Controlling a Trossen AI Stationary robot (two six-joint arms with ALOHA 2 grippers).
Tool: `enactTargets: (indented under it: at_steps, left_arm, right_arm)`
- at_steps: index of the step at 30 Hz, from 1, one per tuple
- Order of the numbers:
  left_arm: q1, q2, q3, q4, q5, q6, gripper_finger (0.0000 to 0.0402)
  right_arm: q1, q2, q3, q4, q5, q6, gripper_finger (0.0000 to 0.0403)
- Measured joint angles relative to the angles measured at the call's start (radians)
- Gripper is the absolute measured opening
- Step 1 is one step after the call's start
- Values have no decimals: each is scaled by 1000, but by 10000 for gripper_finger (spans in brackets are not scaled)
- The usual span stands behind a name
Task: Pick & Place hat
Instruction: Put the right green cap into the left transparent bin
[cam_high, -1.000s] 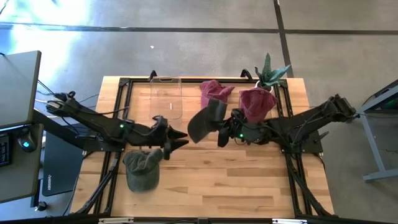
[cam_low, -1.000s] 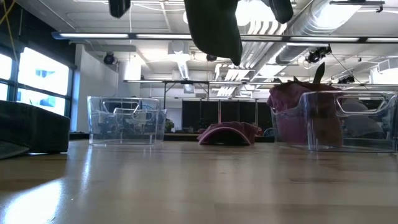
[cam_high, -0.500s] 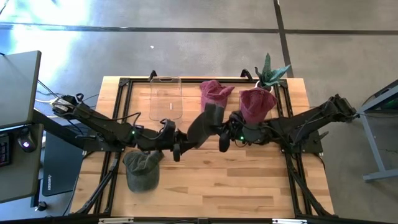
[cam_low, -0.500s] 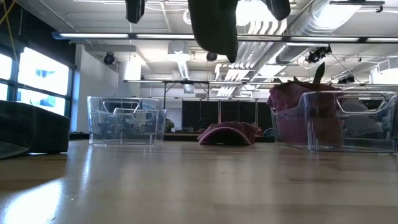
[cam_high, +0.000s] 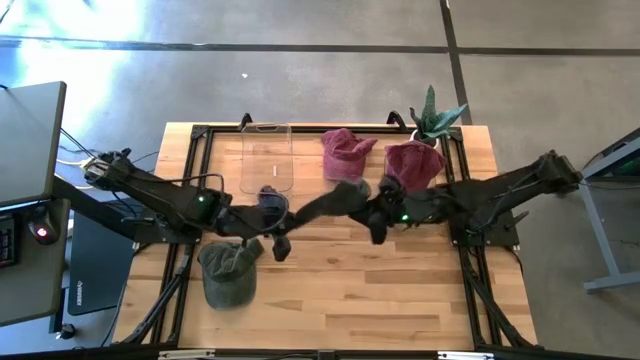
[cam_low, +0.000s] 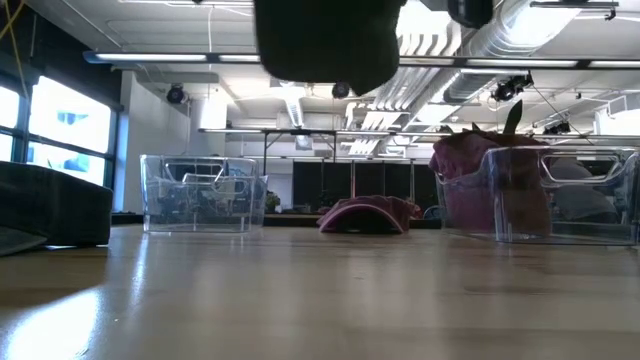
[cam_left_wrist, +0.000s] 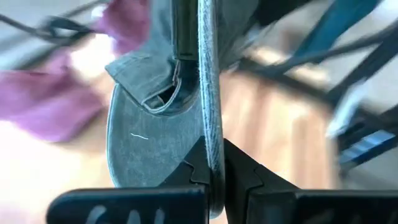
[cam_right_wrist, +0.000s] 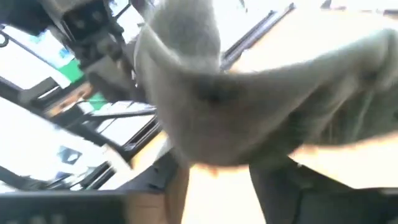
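Note:
A dark grey cap (cam_high: 322, 205) hangs in the air over the table's middle, stretched between both grippers; in the low view it shows at the top (cam_low: 325, 40). My left gripper (cam_high: 272, 218) is shut on its brim (cam_left_wrist: 208, 124). My right gripper (cam_high: 377, 212) is at the cap's other end, opening. A grey-green hat (cam_high: 228, 272) lies flat on the table at the near left. A maroon hat (cam_high: 345, 150) lies on the table at the far middle. My left gripper pinches the cap's stiff brim (cam_left_wrist: 210, 146) between its two fingers (cam_left_wrist: 186, 175), the brim standing edge-on in the gap. The fingers come level from the table's left. The cap is clear of the table. My right gripper is letting go of the cap's crown end (cam_right_wrist: 205, 93) from the table's right. The cloth itself hides the place of contact. The cap is lifted clear.
An empty clear bin (cam_high: 266, 160) stands at the far left of middle. A second clear bin (cam_low: 560, 195) at the far right holds another maroon hat (cam_high: 412, 165). A potted plant (cam_high: 436, 115) stands at the far right corner.
My left gripper has taken hold of the hanging cap's brim. The cap, which hung below my right gripper, is now spread out sideways between the two grippers. My right gripper has drawn a little toward the table's right.

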Motion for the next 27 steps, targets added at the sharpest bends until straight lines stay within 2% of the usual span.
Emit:
enactTargets:
  at_steps: [4, 6, 8, 14, 18, 27]
  left_arm:
    - [2, 54, 137, -312, -142, 109, 3]
    - [1, 85, 176, -398, -237, 160, 4]
    - [-9, 118, 192, -459, -315, 214, 3]
    - [-42, 214, 196, -453, -446, 339, 2]
    - [-73, 264, 196, -437, -477, 393, 2]
    - [-112, 303, 196, -434, -522, 461, 1]
  right_arm:
    - [38, -20, -6, -73, -47, 172, 211]
    - [73, 0, -28, -22, -25, 242, 221]
    - [104, 35, -50, 108, 29, 290, 229]
    - [123, 219, -70, 535, 231, 310, 240]
    - [91, 314, -65, 730, 281, 355, 240]
    - [53, 386, -65, 749, 339, 522, 240]
